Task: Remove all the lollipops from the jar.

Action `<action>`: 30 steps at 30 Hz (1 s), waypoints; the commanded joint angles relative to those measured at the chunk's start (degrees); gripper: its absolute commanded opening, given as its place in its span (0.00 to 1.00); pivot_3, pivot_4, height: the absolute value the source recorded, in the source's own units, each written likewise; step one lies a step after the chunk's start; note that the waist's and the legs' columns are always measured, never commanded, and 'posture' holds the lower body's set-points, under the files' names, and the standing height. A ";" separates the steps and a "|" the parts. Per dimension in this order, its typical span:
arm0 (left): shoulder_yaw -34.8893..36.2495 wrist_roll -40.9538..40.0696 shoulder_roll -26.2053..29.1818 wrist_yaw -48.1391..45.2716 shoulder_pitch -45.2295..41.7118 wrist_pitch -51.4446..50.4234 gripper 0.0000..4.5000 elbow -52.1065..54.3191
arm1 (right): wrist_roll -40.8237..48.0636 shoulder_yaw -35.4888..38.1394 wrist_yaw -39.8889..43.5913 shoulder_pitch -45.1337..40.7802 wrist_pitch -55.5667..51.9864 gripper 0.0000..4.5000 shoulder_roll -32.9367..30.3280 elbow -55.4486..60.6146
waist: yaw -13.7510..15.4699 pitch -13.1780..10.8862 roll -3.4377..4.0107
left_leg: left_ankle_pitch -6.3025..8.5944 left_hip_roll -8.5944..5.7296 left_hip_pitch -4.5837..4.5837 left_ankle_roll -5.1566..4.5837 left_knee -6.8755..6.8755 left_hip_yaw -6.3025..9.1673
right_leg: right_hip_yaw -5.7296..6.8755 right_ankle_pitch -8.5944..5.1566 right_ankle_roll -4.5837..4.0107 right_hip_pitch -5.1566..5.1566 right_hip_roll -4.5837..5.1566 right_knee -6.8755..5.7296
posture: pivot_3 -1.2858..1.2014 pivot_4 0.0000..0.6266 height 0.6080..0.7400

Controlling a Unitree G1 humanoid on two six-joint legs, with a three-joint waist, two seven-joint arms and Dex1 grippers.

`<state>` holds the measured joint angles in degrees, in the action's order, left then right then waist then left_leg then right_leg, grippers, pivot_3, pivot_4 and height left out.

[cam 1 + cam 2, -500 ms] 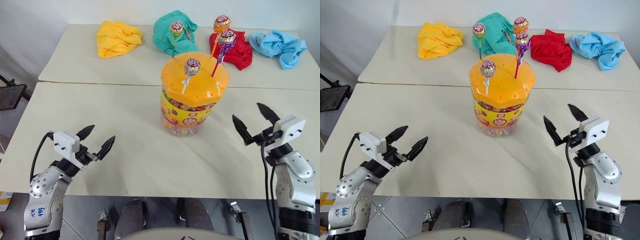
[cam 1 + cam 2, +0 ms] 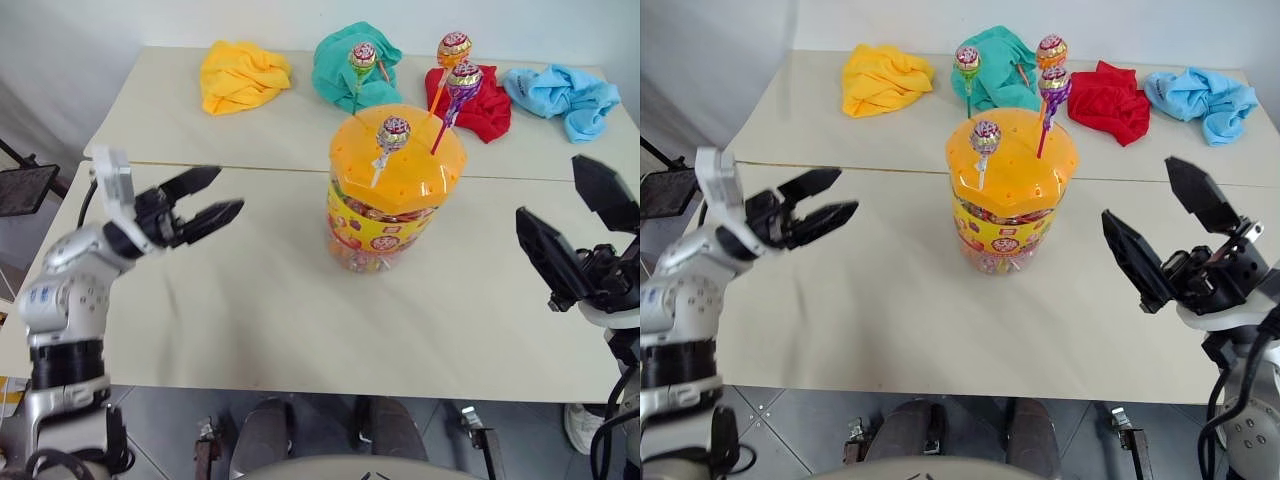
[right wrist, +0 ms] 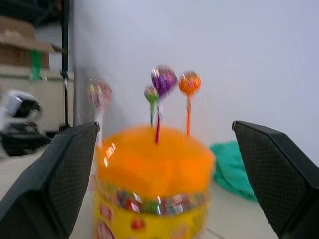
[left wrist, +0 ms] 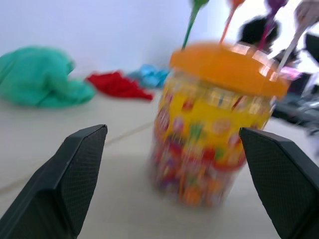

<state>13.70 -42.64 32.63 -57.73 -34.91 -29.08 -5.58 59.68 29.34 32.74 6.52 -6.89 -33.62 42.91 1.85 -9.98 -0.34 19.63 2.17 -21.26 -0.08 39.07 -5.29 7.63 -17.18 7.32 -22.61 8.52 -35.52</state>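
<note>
Both arms are lifting from the lower corners toward mid-frame. Left gripper and right gripper are spread apart, holding nothing, flanking the jar at centre. All four lollipops still standing in its lid; extraction approaching, not begun.

Silver-grey jointed arms end in black two-fingered hands (textured pads), left hand, right hand; black cables alongside.

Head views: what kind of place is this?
Likely a robot test or lab room, not a home: two plain pale tables pushed together by a bare white wall, staged with a lollipop jar and four coloured cloths.
</note>
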 commanded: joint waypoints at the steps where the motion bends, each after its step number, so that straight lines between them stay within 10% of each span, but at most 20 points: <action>1: -3.44 1.58 -3.42 -3.09 -10.29 2.45 1.00 -7.00 | 2.41 0.47 -4.19 -0.46 -0.09 1.00 -0.07 6.67 | -0.14 -0.02 -0.07 | 0.01 -0.01 -0.01 -0.01 0.00 -0.02 | -0.01 0.01 0.02 0.00 0.00 0.03 | 0.52 0.24 1.00; 12: -7.37 8.81 -14.17 -5.67 -29.63 8.35 1.00 -27.56 | 0.42 1.34 -7.25 3.48 1.27 1.00 1.44 11.02 | -0.52 -0.13 -0.27 | 0.08 -0.08 -0.02 -0.14 -0.03 -0.17 | -0.05 0.07 0.14 0.00 -0.01 0.21 | 0.52 0.24 1.00; 28: -5.96 11.35 -19.75 -6.07 -35.10 10.09 0.01 -35.54 | -1.01 3.41 -6.67 10.77 6.09 1.00 4.54 13.47 | -0.35 -0.18 -0.35 | 0.10 -0.09 -0.08 -0.19 0.02 -0.16 | -0.08 0.12 0.24 0.01 -0.02 0.35 | 0.52 0.24 1.00; 30: -2.62 8.12 -20.03 -5.91 -35.39 8.37 0.00 -35.42 | -0.39 2.77 -6.49 10.21 6.26 1.00 4.38 13.46 | -0.35 -0.19 -0.36 | 0.11 -0.09 -0.09 -0.21 0.01 -0.16 | -0.08 0.12 0.24 0.01 -0.02 0.36 | 0.52 0.24 1.00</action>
<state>8.18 -30.99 13.09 -63.43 -68.31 -19.96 -41.65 57.97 31.81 26.41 17.02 -2.31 -29.34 53.93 1.50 -10.16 -0.70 19.74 2.08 -21.35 -0.29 39.08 -5.45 7.55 -17.05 7.56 -22.60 8.51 -35.16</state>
